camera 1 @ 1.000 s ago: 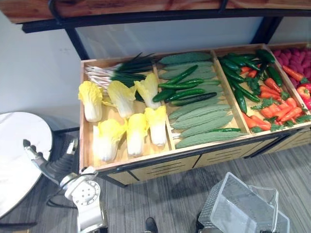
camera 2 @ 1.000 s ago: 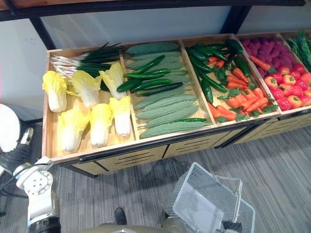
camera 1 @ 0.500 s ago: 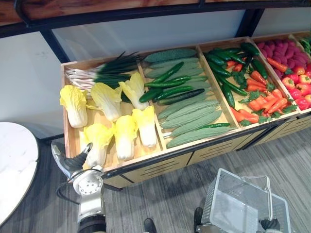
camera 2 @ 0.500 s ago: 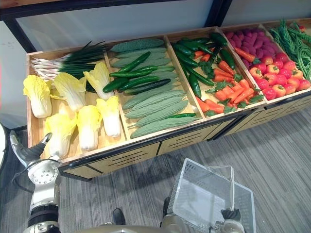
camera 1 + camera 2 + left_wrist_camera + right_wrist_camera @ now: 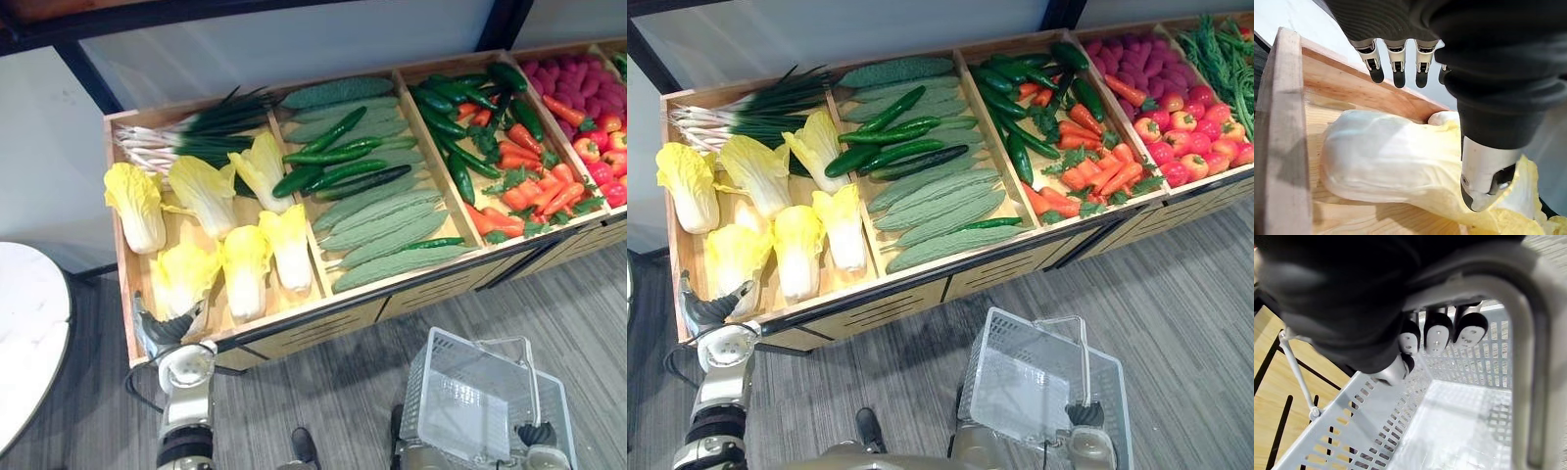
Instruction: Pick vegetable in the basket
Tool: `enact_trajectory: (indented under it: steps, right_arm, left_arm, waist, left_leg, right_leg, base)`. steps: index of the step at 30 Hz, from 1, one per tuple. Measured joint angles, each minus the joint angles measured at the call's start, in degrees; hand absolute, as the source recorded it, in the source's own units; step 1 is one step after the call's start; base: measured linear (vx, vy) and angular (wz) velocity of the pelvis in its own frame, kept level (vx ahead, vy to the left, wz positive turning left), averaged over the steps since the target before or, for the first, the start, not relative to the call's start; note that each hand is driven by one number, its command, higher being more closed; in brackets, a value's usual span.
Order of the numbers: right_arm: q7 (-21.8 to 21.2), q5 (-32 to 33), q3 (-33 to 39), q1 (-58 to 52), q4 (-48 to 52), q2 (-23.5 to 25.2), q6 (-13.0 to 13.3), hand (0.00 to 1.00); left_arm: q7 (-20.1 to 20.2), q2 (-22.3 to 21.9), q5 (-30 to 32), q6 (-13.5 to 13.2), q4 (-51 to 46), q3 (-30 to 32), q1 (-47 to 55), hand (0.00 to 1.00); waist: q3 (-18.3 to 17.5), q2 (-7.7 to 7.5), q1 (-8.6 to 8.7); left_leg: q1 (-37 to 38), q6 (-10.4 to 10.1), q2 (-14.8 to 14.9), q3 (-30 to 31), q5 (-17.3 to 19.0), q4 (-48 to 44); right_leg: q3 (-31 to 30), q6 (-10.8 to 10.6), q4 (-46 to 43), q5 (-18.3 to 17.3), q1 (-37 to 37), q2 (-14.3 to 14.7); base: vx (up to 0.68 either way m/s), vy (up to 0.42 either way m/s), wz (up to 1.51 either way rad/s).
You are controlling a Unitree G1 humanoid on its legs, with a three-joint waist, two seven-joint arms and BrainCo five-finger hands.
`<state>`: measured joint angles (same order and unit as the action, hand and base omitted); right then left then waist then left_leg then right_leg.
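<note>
Our left hand, fingers straight, hovers over a cabbage, maybe touching. Our right hand grips the basket handle.

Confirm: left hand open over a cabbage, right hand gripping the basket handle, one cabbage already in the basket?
No: the basket is empty, as the right wrist view shows. Left hand and right hand are as you say.

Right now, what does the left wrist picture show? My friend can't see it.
The robot's left hand is open just above a pale yellow-white cabbage, fingers straight. The cabbage lies on its side in a corner of a wooden crate.
</note>
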<state>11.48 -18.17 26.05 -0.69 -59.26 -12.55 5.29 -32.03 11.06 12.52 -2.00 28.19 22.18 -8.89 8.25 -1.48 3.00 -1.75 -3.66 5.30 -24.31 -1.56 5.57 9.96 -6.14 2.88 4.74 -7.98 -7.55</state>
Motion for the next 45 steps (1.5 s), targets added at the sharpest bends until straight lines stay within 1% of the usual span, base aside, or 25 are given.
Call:
enact_trajectory:
  steps: [2, 4, 10, 12, 15, 26, 29, 31, 33, 34, 36, 37, 40, 42, 45]
  right_arm:
    - [0.0, 0.0, 0.0, 0.3, 0.0, 0.0, 0.0, 1.0]
    - [0.0, 0.0, -0.1, 1.1, 0.0, 0.0, 0.0, 1.0]
    - [0.1, 0.0, -0.7, 2.3, 0.3, -0.2, 0.0, 1.0]
    - [0.1, 0.0, -0.7, 2.5, 0.3, -0.6, 0.0, 1.0]
    - [0.1, 0.0, -0.7, 2.9, 0.3, -1.2, 0.0, 1.0]
    - [0.0, 0.0, -0.7, 5.1, 0.3, -1.5, 0.0, 1.0]
    - [0.0, 0.0, -0.7, 5.7, 0.3, -1.5, 0.0, 1.0]
    - [0.0, 0.0, -0.7, 6.4, 0.4, -1.8, 0.0, 1.0]
    - [0.0, 0.0, -0.7, 6.9, 0.3, -2.5, -0.1, 1.0]
    - [0.0, 0.0, -0.7, 7.2, 0.3, -2.8, -0.1, 1.0]
    - [-0.1, 0.0, -0.7, 7.5, 0.1, -3.6, -0.3, 1.0]
    - [-0.1, 0.0, -0.7, 7.7, -0.2, -4.0, -0.5, 1.0]
    - [-0.3, 0.0, -0.7, 8.6, -0.2, -4.2, -0.9, 1.0]
    - [-0.5, 0.0, -1.4, 8.7, -0.2, -4.2, -0.9, 1.0]
    - [-0.7, 0.0, -1.8, 8.7, -0.2, -4.2, -0.9, 1.0]
  left_arm:
    - [0.5, 0.2, 0.4, 0.0, 0.0, -0.7, -0.5, 0.0]
    - [0.9, 0.6, 2.3, 0.0, 0.0, -1.9, -1.5, 0.0]
    - [0.9, 0.6, 2.3, 0.1, 0.3, -2.8, -3.2, 0.0]
    - [0.9, 0.6, 2.4, 0.4, 0.3, -2.8, -3.3, 0.0]
    - [0.9, 0.6, 3.8, 2.0, 0.3, -2.8, -3.7, 0.0]
    - [0.7, 1.0, 4.1, 3.1, 0.9, -1.4, -6.0, 0.0]
    - [0.9, 2.3, 4.1, 3.4, 2.4, -1.4, -7.1, 0.0]
    - [1.5, 4.1, 4.3, 3.5, 5.2, -1.5, -8.6, 0.0]
    - [2.6, 5.6, 5.2, 3.9, 7.2, -1.7, -9.9, 0.0]
    - [3.1, 6.2, 6.0, 4.0, 7.9, -1.6, -10.4, 1.0]
    - [4.8, 7.7, 8.2, 4.7, 10.1, -1.7, -11.5, 1.0]
    - [6.4, 8.6, 9.4, 5.2, 10.9, -1.9, -12.6, 1.0]
    - [8.5, 10.6, 13.4, 6.3, 12.9, -2.4, -14.5, 1.0]
    - [8.9, 11.6, 13.6, 6.3, 13.3, -3.6, -14.6, 1.0]
    - [8.9, 11.7, 13.6, 6.2, 14.4, -3.9, -15.3, 1.0]
  waist:
    - [0.4, 0.0, 0.01]
    - [1.4, 0.0, 0.0]
    - [3.0, 0.04, -0.08]
    - [3.2, 0.09, -0.06]
    - [4.3, 0.05, -0.08]
    - [6.3, 0.01, -0.23]
    - [7.1, -0.17, -0.31]
    - [8.2, -0.27, -0.63]
    - [8.3, -0.04, -0.72]
    - [8.5, 0.04, -0.73]
    - [8.7, 0.19, -1.07]
    - [8.7, 0.18, -1.53]
    - [8.7, 0.13, -1.64]
    - [8.7, 0.13, -1.67]
    - [8.7, 0.13, -1.75]
  left_leg:
    - [0.0, 0.0, 0.0, 0.1, 0.0, 0.0]
    - [0.0, 0.0, -0.1, 0.2, 0.0, 0.0]
    - [-0.8, 0.1, -0.2, 0.3, -0.1, 0.0]
    - [-1.6, 0.3, -0.3, 0.4, -0.2, 0.0]
    - [-1.9, 0.4, -0.5, 0.7, -0.3, 0.0]
    - [-3.2, 0.5, -0.4, 0.2, -0.2, 0.0]
    - [-3.3, 0.5, -0.4, 0.1, 0.1, -0.4]
    - [-5.4, 0.6, 0.5, 0.0, 2.5, -5.7]
    - [-6.1, 0.6, 0.5, -0.1, 2.7, -6.0]
    - [-6.1, 0.6, 0.6, -0.1, 2.6, -6.1]
    - [-6.1, 0.6, 0.6, -0.1, 2.6, -6.2]
    - [-6.1, 0.6, 0.7, 0.0, 2.6, -6.2]
    - [-6.1, 0.6, 0.4, 0.0, 2.6, -6.2]
    - [-6.1, 0.6, 0.3, 0.1, 2.6, -6.2]
    - [-6.1, 0.6, 0.2, 0.2, 2.6, -6.2]
  right_leg:
    - [0.0, 0.0, 0.0, 0.0, 0.0, 0.0]
    - [0.1, 0.0, -0.1, 0.0, 0.0, -0.1]
    - [0.2, 0.1, -0.9, -0.1, -1.0, -0.3]
    - [0.2, 0.1, -1.1, -0.1, -1.9, -0.4]
    - [0.3, 0.0, -1.1, -0.1, -2.0, -0.5]
    - [-0.4, 0.1, -1.8, -0.1, -3.9, -0.5]
    - [-0.6, 0.1, -2.0, -0.1, -4.0, -0.6]
    - [-0.9, 0.2, -2.1, -0.1, -4.2, -0.8]
    - [-1.1, 0.2, -2.3, -0.1, -4.9, -0.8]
    - [-1.1, 0.2, -2.3, -0.1, -4.9, -0.7]
    - [-1.1, 0.2, -2.3, -0.1, -4.9, -0.6]
    - [-1.0, 0.2, -2.3, -0.1, -4.9, -0.6]
    - [-1.0, 0.1, -2.2, -0.1, -4.8, -0.8]
    - [-0.9, 0.1, -2.1, 0.0, -4.7, -0.9]
    - [-0.7, 0.2, -2.0, 0.1, -4.6, -1.0]
  base:
    - [0.01, -0.032, 0.01]
    - [0.0, -0.033, 0.01]
    - [-0.01, -0.021, 0.01]
    - [-0.01, -0.01, 0.02]
    - [0.0, -0.02, 0.04]
    - [0.01, -0.01, -0.02]
    - [0.0, 0.0, 0.0]
    - [-0.01, -0.024, -0.06]
    - [-0.02, -0.034, -0.06]
    - [-0.02, -0.034, -0.02]
    - [-0.01, -0.033, 0.0]
    - [0.0, 0.0, 0.0]
    - [0.0, 0.0, 0.0]
    - [0.0, 0.0, 0.0]
    - [0.0, -0.003, 0.01]
